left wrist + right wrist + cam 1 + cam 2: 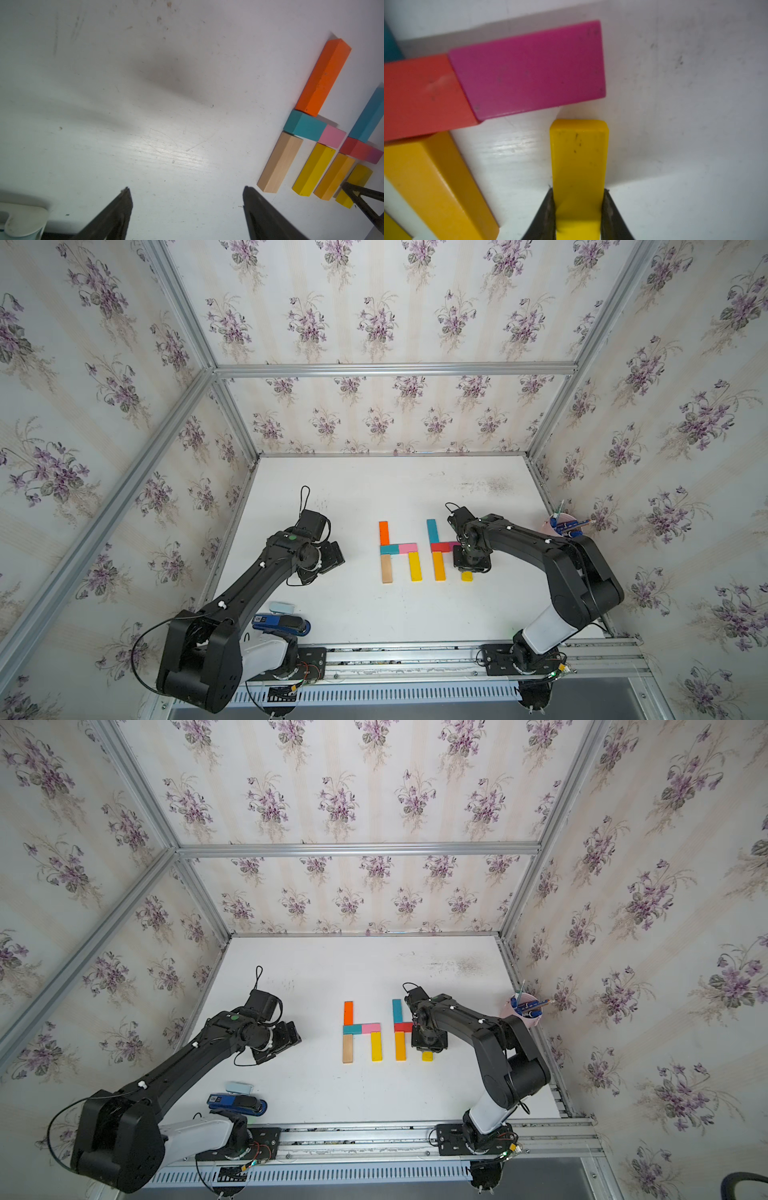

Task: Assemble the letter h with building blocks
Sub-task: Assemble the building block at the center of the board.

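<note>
- The right gripper [578, 190] is clenched on the short yellow rectangular block [579, 153]. Its fingertips [550, 199] pinch the two long sides near one end, probably so the free end can be steered to the crossbar.
- That free end sits just short of the flat magenta block [529, 68], with a thin strip of white table between them. The yellow piece looks meant as the shorter right leg of the second letter h [439, 547].
- The magenta block butts against the red block [421, 93], which lies over the end of the long orange-yellow block [436, 178].
- The left gripper [187, 189] hangs released over bare table beside the finished letter h [389, 549], apparently keeping clear.
- In both top views the right wrist hides the magenta block and most of the yellow one.
- I cannot tell whether the yellow block rests on the table or is lifted.
</note>
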### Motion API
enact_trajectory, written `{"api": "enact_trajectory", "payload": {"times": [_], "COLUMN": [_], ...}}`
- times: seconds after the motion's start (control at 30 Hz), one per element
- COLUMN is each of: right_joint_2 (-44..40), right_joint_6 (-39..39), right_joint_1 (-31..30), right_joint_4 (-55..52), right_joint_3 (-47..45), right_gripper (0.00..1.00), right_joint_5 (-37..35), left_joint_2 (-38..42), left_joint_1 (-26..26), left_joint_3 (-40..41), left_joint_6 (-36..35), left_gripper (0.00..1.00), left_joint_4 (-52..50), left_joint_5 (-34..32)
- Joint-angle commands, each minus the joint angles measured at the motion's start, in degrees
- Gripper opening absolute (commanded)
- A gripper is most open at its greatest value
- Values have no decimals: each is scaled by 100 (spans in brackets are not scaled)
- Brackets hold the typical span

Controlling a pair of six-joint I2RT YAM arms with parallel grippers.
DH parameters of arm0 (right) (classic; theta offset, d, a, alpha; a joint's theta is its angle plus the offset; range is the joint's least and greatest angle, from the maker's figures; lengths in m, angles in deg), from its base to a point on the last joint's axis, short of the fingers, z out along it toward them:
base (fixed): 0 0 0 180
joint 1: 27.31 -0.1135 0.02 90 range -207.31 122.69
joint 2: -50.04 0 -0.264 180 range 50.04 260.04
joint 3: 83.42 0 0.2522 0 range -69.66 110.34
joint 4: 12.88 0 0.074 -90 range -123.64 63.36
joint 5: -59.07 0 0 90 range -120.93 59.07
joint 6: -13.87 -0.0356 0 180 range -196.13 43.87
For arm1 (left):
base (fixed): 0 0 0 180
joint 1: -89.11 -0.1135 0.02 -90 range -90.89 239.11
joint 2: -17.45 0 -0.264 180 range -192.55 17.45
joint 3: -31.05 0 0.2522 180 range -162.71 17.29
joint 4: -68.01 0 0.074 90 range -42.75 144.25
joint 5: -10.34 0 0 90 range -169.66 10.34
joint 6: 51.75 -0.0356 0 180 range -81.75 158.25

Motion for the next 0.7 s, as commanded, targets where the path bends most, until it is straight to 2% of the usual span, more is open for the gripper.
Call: {"api": "enact_trajectory", "payload": {"times": [0.0, 0.1, 0.17, 0.37, 0.53, 0.67], "right_joint_2": [107, 210, 234, 233, 334, 348], "right_joint_6": [83, 99, 106, 165, 193, 208], "right_joint_1": [-2, -3, -4, 2, -2, 0], "right_joint_4": [-49, -11, 7, 68, 73, 42], "right_joint_3": [48, 63, 87, 129, 177, 211], "right_gripper": [27, 50, 53, 48, 39, 39], "right_joint_5": [-103, -123, -139, -182, -300, -416], "left_joint_2": [-10, -1, 4, -6, 14, 32], "left_joint_1": [-9, -4, -4, -4, 1, -5], "left_joint_3": [-67, -80, -80, -76, -84, -71], "left_joint_6": [-48, -68, -58, -44, -52, -57], "left_gripper": [86, 86, 86, 86, 86, 86], "left_joint_4": [81, 53, 53, 62, 36, 18], "left_joint_5": [-18, -47, -46, -28, -46, -64]}}
